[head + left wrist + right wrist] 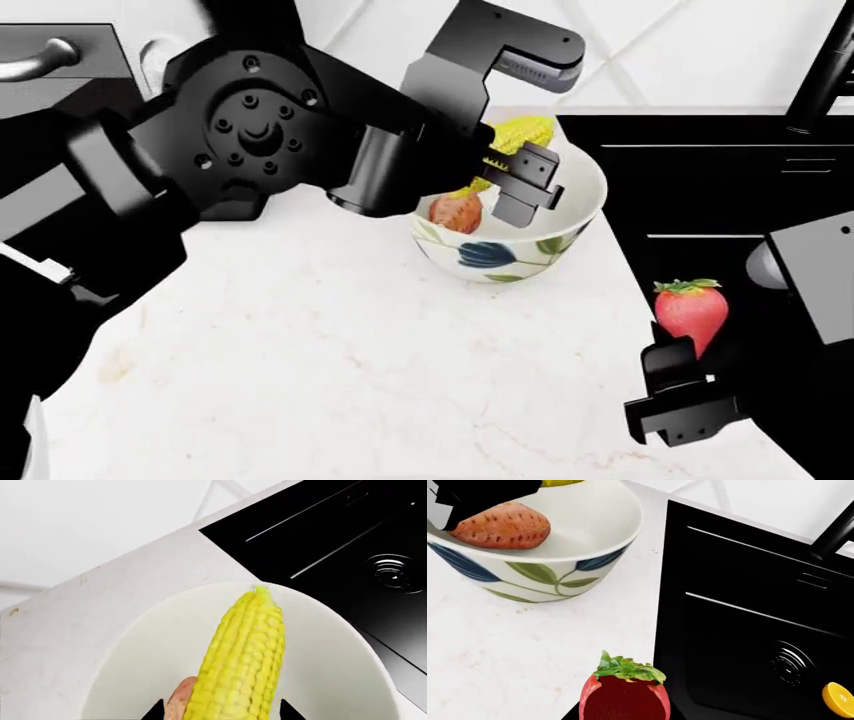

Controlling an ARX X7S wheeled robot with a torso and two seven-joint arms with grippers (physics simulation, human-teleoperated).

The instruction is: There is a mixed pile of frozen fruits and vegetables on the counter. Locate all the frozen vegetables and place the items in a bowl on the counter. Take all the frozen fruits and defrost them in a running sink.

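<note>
Your left gripper holds the corn cob over the bowl, beside the sweet potato; lower before releasing. Your right gripper apparently grips the strawberry beside the sink.

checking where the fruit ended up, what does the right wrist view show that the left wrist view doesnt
Only the right wrist view shows the strawberry in the right claw and the halved citrus lying in the sink. Only the left wrist view shows the corn cob between the left claw fingers. Both show the bowl, sweet potato, sink and counter.
</note>
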